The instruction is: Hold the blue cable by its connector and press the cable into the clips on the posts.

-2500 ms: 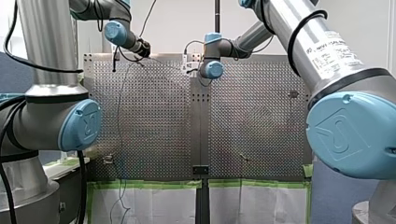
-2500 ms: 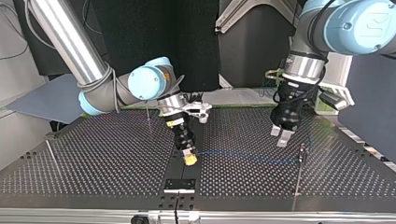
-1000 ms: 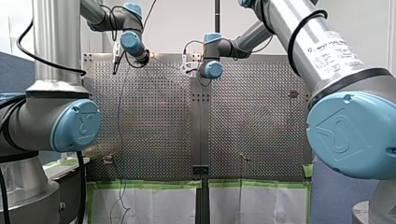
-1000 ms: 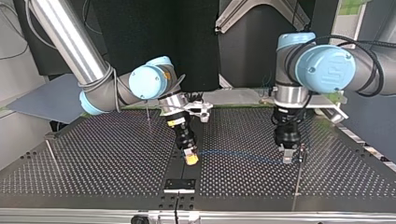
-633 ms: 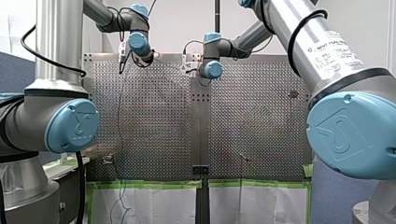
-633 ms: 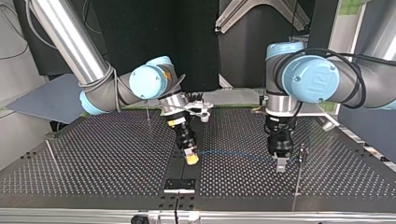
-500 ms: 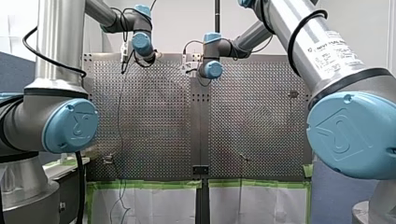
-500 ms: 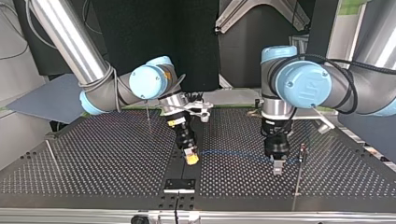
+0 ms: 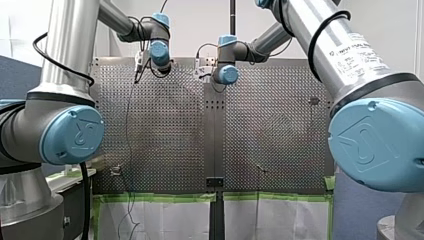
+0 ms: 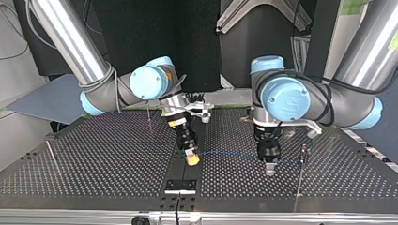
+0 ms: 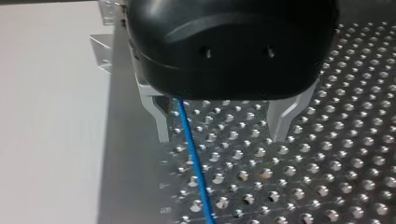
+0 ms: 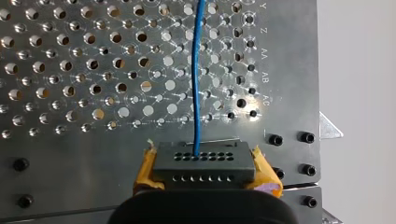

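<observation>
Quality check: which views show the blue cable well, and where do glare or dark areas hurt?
Left wrist view: the cable stands plain against the table, though the hole rims glint. Right wrist view: cable and connector are evenly lit and easy to read. Top view: the cable is only a faint line over the dark table. Front view: the cable cannot be made out.

The 2-panel perforated table (image 10: 94, 159) bears a thin post (image 10: 148, 115) and a black plate (image 10: 180, 185) at its seam.

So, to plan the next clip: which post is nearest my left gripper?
The post at the top view's right, where the blue cable ends, just beside my left gripper. The others stand beyond my right gripper, which holds the connector.
</observation>
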### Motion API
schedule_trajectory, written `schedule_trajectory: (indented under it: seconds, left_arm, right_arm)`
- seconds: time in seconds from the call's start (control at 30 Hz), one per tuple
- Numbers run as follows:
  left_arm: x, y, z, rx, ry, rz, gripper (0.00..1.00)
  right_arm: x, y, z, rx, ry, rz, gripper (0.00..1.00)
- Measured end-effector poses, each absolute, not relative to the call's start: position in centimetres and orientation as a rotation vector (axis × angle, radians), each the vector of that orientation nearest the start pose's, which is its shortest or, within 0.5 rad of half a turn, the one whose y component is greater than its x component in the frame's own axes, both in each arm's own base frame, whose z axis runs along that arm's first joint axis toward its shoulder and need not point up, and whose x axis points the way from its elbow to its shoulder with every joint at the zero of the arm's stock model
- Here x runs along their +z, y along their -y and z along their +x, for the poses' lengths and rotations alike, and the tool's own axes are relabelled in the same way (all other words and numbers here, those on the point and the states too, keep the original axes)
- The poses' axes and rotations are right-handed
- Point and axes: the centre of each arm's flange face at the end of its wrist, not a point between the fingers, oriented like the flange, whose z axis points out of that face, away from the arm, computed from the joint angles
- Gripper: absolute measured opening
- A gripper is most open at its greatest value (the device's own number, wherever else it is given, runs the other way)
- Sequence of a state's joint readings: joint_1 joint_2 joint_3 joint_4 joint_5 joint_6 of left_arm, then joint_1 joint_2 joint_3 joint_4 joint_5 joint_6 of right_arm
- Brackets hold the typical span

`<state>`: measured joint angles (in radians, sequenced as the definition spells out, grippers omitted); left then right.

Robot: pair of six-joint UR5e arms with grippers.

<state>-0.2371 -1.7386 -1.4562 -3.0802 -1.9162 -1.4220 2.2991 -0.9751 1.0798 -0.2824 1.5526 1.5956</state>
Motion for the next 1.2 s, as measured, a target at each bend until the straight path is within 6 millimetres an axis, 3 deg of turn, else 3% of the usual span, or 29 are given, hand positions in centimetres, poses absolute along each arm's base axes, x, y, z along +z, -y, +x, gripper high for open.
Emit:
schedule_trajectory:
  seconds: [0.63, 0.7, 0.77, 0.8, 0.83, 0.87, 0.9, 0.93, 1.2]
  left_arm:
    - [47.5, 22.1, 52.6, 0.226, -1.528, -0.048, 1.0]
    - [47.5, 22.0, 52.6, 0.234, -1.527, -0.063, 0.96]
    - [47.6, 21.9, 52.6, 0.234, -1.521, -0.075, 0.66]
    - [47.6, 21.9, 52.7, 0.233, -1.517, -0.082, 0.66]
    - [47.7, 21.9, 52.7, 0.231, -1.514, -0.086, 0.4]
    - [47.7, 21.9, 52.7, 0.229, -1.511, -0.089, 0.31]
    - [47.7, 22.0, 52.7, 0.227, -1.509, -0.089, 0.31]
    - [47.7, 22.0, 52.7, 0.225, -1.507, -0.089, 0.0]
    - [47.8, 22.6, 53.0, 0.155, -1.485, -0.065, 0.0]
  right_arm:
    - [39.0, 46.8, 59.5, 1.868, 0.7, 1.555, 0.0]
    - [39.0, 46.8, 59.5, 1.868, 0.7, 1.556, 0.0]
    - [39.0, 46.8, 59.5, 1.867, 0.701, 1.556, 0.0]
    - [39.0, 46.8, 59.5, 1.867, 0.701, 1.557, 0.0]
    - [39.0, 46.8, 59.5, 1.867, 0.701, 1.557, 0.0]
    - [39.0, 46.8, 59.5, 1.867, 0.701, 1.557, 0.0]
    - [39.0, 46.8, 59.5, 1.866, 0.701, 1.557, 0.0]
    - [39.0, 46.8, 59.5, 1.866, 0.701, 1.557, 0.0]
    - [39.0, 46.8, 59.4, 1.866, 0.702, 1.557, 0.0]
